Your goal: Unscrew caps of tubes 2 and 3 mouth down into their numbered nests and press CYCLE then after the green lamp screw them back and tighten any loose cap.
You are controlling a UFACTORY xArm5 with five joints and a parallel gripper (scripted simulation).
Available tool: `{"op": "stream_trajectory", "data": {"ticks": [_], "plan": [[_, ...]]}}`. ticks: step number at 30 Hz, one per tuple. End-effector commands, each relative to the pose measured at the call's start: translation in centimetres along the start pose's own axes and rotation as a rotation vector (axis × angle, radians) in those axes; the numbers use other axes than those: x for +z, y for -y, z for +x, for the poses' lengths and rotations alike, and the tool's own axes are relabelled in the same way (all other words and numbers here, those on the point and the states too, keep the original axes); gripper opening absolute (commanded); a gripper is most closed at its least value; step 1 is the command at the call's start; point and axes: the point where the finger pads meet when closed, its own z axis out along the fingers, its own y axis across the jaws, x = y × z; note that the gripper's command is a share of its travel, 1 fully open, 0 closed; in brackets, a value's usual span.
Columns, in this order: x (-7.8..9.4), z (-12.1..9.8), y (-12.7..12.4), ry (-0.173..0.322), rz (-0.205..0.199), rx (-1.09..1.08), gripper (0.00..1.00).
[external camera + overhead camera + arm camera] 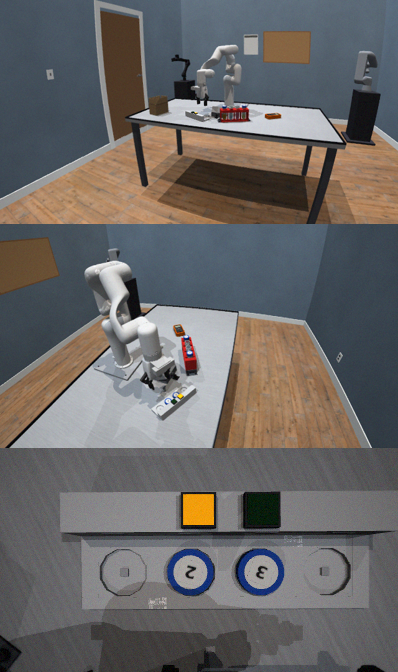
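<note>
My gripper (160, 379) is open and empty, and it hovers above the near side of the white cap tray (174, 401). In the wrist view the blue-rimmed cap marked 2 (190, 573) and the cap marked 3 (260, 572) lie flat in the two middle nests. The outer nests (123, 572) (327, 571) are empty. The amber lamp (198, 510) is lit and the green lamp (262, 510) is dark. The red tube rack (189, 354) holds blue caps on its two end tubes (186, 337) (189, 354); the two middle tubes stand open. The key housing is hidden behind my gripper in the top view.
An orange meter (178, 330) lies beyond the rack's far end. A cardboard box (158, 105) stands at the table corner near the door. The arm's base plate (115, 368) sits left of the tray.
</note>
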Motion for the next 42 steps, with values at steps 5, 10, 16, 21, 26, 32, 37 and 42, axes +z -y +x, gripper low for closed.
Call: {"op": "stream_trajectory", "data": {"ticks": [5,10,16,21,26,32,37,42], "plan": [[0.32,2.99,-2.00,0.005,0.000,-0.006,1.00],[0.32,2.99,-2.00,0.005,0.000,-0.006,1.00],[0.32,2.99,-2.00,0.005,0.000,-0.006,1.00],[0.32,2.99,-2.00,0.005,0.000,-0.006,1.00],[0.32,2.99,-1.99,0.005,0.000,-0.006,1.00],[0.32,2.99,-2.00,0.005,0.000,-0.006,1.00],[0.32,2.99,-2.00,0.005,0.000,-0.006,1.00],[0.32,2.99,-2.00,0.005,0.000,-0.006,1.00]]}}
